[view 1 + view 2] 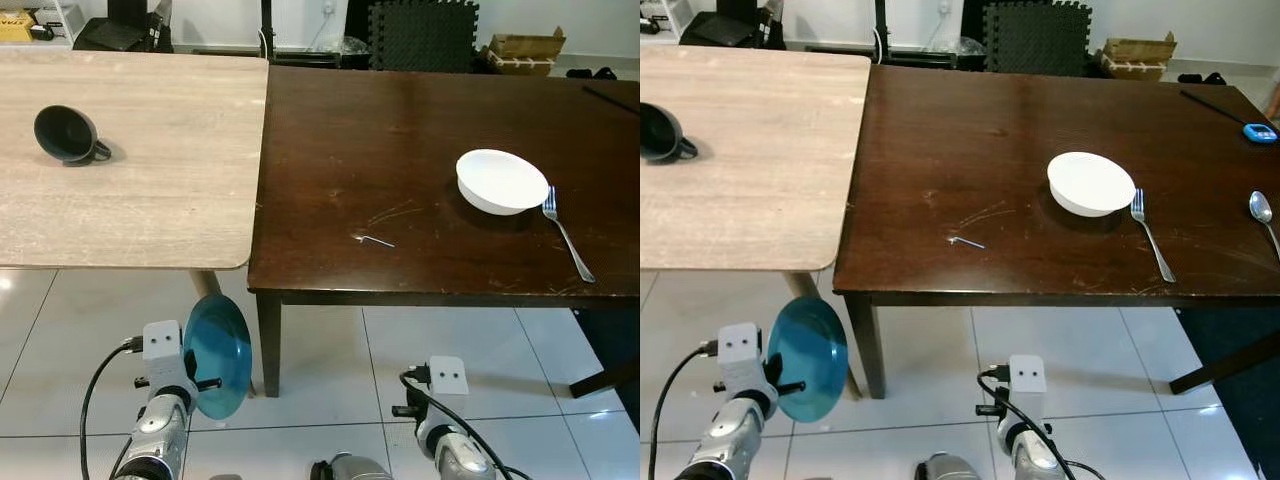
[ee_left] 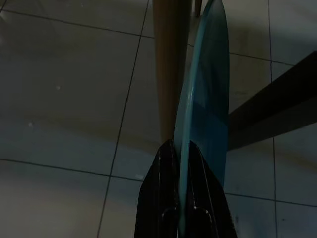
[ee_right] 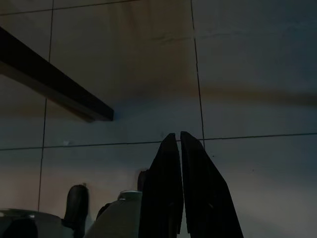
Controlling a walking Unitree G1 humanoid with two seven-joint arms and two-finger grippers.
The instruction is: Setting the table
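- Left gripper (image 2: 181, 198), low by the robot's side over the tiled floor, pinches a blue plate (image 1: 218, 355) by its rim; the thin, glossy disc hangs on edge, likely for carrying.
- Right gripper (image 3: 179, 188) hangs idle, its fingers closed on nothing.
- On the dark polished table (image 1: 330, 150) sits a round white bowl (image 1: 501, 180), a metal fork (image 1: 567, 234) just beside it and a spoon (image 1: 1262, 212) further right.
- On the pale woodgrain table (image 1: 150, 170) a dark mug (image 1: 67, 135) lies tipped over.

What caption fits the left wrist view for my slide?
Left gripper clamps the teal plate edge-on above the tiled floor.
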